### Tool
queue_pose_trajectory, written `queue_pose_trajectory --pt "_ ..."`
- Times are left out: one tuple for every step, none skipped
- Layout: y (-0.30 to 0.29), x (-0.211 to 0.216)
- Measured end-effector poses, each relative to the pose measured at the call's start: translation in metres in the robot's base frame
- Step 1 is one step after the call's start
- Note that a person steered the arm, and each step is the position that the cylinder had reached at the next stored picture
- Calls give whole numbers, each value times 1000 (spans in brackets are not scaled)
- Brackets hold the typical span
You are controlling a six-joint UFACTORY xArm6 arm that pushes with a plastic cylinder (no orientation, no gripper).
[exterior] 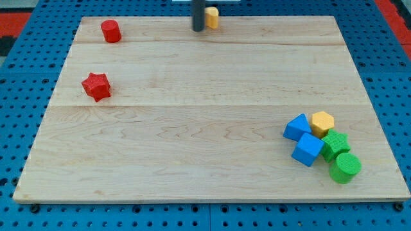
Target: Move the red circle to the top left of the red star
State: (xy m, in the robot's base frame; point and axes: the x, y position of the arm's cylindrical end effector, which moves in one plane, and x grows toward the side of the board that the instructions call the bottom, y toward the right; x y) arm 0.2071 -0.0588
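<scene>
Rod cut off by the frame's far edge; my tip (198,29) partly hides a yellow block (212,17), shape unclear; no claw fitted. Red circle (111,31) far left, beyond the red star (96,86).

No readable text, labels or numbers anywhere

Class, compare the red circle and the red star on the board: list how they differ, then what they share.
Shape: the red circle is a round cylinder; the red star has points.
Place: the red circle sits nearer the view's top edge; the red star lies below it, slightly further left.
Distance from my tip: the red circle is nearer, the red star farther.
Shared: both are red, standing apart at the board's left.
</scene>
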Motion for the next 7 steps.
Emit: queue_pose_trajectory --pt "-58 -15" --pt "-62 -15" --pt "-111 -15" --pt "-141 9" --pt "-147 40" --pt "-157 49" --pt "-152 107"
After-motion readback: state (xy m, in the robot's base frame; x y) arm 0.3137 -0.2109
